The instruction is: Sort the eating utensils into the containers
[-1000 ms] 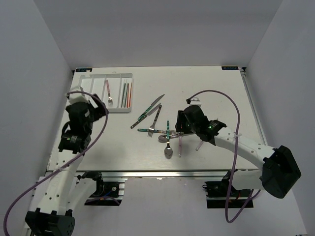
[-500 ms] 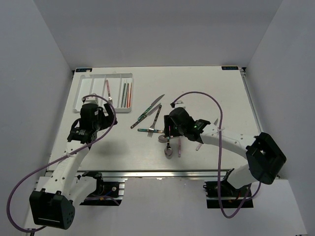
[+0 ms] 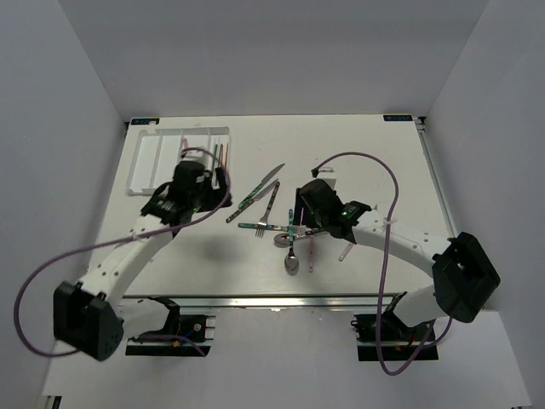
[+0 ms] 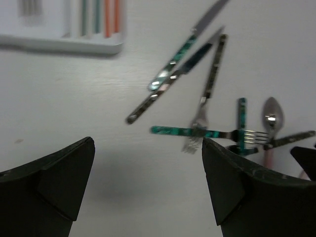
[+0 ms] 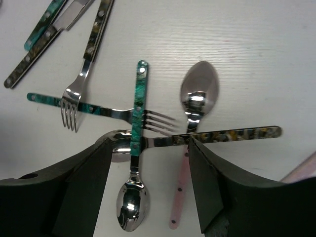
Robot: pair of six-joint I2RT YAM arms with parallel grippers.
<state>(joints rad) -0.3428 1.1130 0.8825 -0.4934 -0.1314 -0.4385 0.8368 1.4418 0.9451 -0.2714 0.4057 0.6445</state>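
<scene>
teal spoon (image 5: 138, 96) beneath right pincer (image 5: 148, 148)

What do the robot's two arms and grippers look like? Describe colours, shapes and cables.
The left arm and right arm are white tubular links joined by chunky black joints. A loose purple cable loops along each. The left gripper and right gripper have broad matte black wedge-shaped fingers.
</scene>
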